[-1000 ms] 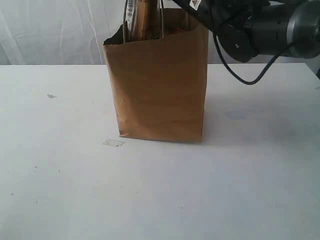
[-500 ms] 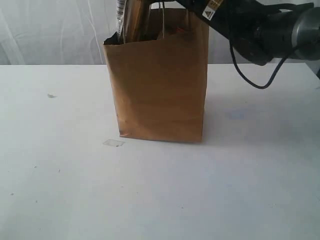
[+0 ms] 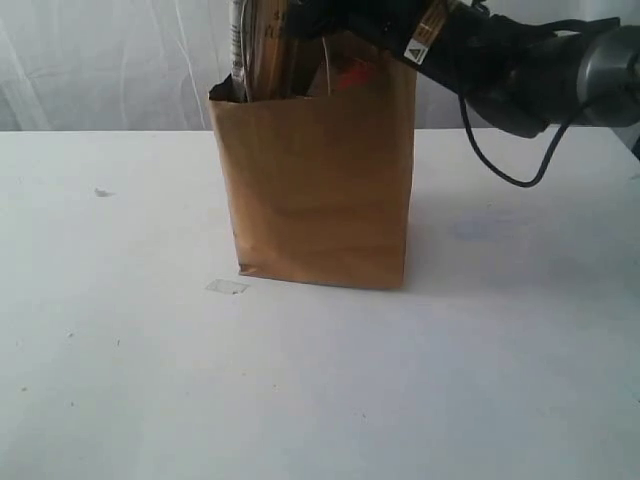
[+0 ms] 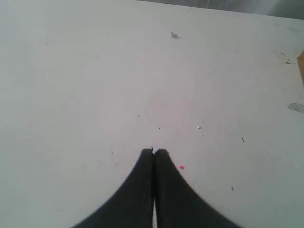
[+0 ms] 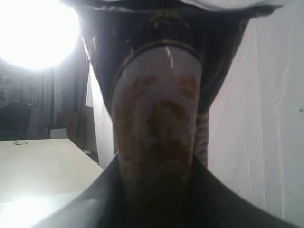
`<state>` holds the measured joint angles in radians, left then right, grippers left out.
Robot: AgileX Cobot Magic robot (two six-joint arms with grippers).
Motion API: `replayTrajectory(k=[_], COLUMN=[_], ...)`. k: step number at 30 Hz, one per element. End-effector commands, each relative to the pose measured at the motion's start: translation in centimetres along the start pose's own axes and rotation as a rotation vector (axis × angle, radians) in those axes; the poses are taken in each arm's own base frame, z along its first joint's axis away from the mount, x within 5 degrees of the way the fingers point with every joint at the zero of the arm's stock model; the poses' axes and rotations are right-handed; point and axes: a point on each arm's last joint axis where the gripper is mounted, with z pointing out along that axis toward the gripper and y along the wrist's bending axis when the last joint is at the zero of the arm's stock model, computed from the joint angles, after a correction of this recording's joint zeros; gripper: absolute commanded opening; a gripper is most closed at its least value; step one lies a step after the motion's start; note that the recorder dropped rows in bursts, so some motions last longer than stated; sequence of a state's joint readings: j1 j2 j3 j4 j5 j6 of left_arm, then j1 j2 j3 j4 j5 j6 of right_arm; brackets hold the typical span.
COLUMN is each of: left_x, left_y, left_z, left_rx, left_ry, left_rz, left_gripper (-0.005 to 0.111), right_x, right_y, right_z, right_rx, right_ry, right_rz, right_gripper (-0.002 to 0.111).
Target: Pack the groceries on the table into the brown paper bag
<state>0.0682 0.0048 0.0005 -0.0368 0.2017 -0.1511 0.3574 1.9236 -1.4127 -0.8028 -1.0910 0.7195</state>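
The brown paper bag stands upright in the middle of the white table. The long spaghetti packet rises out of its rim at the left side, lower part hidden inside. My right gripper reaches in from the right, just above the rim, shut on the packet. In the right wrist view the packet runs lengthwise between the dark fingers. A red patch shows inside the rim. My left gripper hangs shut and holds nothing above bare table. The other groceries are hidden.
A small clear scrap lies by the bag's front left corner, and a crumb sits far left. The left wrist view shows that scrap, a crumb and a red dot. A white curtain hangs behind.
The right arm has moved right and come lower over the bag's rim. The spaghetti packet has shifted toward the bag's left side.
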Motion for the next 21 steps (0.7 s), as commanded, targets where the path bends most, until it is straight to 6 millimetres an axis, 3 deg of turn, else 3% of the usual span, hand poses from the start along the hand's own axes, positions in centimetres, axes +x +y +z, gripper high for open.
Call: replayTrajectory(k=[1, 11, 21], left_x=[-0.1, -0.1, -0.1], left_y=[0.0, 0.0, 0.0], left_z=[0.0, 0.0, 0.0], left_rx=[0.002, 0.002, 0.002], left_ry=[-0.009, -0.009, -0.009], left_rz=[-0.009, -0.009, -0.009], left_gripper=[0.0, 0.0, 0.0], right_x=[-0.1, 3.2, 3.5], right_y=[-0.5, -2.0, -3.7], right_z=[-0.1, -0.4, -1.5], right_rx=[0.009, 0.126, 0.223], right_ry=[-0.023, 0.132, 0.198], right_rz=[0.024, 0.047, 0.043], right_gripper=[0.0, 0.0, 0.0])
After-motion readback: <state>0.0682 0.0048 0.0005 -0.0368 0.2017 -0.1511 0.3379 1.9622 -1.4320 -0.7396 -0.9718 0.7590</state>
